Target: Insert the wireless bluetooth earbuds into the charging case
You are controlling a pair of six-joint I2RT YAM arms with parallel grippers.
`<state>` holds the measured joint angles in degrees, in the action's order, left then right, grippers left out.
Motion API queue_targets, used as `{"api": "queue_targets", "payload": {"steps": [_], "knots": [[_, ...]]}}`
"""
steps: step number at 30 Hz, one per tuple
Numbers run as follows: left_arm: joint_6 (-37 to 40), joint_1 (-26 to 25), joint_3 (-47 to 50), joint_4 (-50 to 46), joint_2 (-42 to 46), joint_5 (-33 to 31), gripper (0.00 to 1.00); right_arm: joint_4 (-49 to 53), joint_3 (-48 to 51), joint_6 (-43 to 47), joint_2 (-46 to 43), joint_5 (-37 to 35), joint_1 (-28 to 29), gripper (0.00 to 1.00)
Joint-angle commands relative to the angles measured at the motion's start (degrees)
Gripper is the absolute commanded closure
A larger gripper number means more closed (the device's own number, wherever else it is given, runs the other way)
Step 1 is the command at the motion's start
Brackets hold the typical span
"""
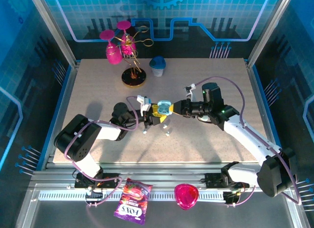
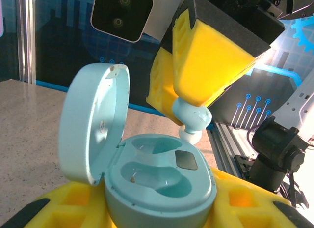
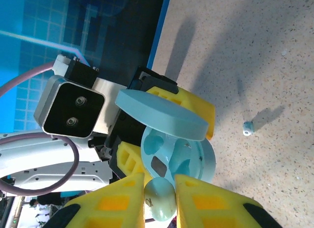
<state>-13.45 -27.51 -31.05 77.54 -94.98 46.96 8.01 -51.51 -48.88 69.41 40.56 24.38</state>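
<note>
Item 1. Charging case, left wrist view: we find its lower shell cut off by the bottom edge. Its flanks are hidden between the yellow fingers of the left gripper, which are cropped at both lower corners.
Item 2. Earbud, centre of that view: we see one rounded end only. The rest is buried between the yellow pads of the right gripper.
Item 3. Lid, right wrist view: it covers part of the upper socket.
Item 4. Loose earbud, right of that view: too small for us to tell its pose.
Item 5. Pale specks, centre of the top view: too small for us to name.
</note>
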Motion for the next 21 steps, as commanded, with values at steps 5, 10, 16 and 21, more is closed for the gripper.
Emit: {"api": "queue_targets", "payload": {"steps": [5, 10, 16, 21], "knots": [[0.2, 0.1, -1.4, 1.7, -0.2, 2.6, 0.8, -5.2, -1.0, -2.0, 1.2, 0.1, 0.8, 0.81], [0.9, 0.1, -1.1, 1.4, 0.1, 2.7, 0.8, -7.9, -0.5, -3.0, 1.9, -0.4, 1.4, 0.81], [0.0, 0.1, -0.8, 2.6, 0.7, 2.4, 0.8, -0.8, -2.3, 2.0, 2.5, -3.5, 2.2, 0.81], [-0.1, 0.1, -0.9, 2.7, 1.3, 1.3, 0.8, 3.9, -3.2, 5.1, 2.5, -5.9, 2.7, 0.8]]}}
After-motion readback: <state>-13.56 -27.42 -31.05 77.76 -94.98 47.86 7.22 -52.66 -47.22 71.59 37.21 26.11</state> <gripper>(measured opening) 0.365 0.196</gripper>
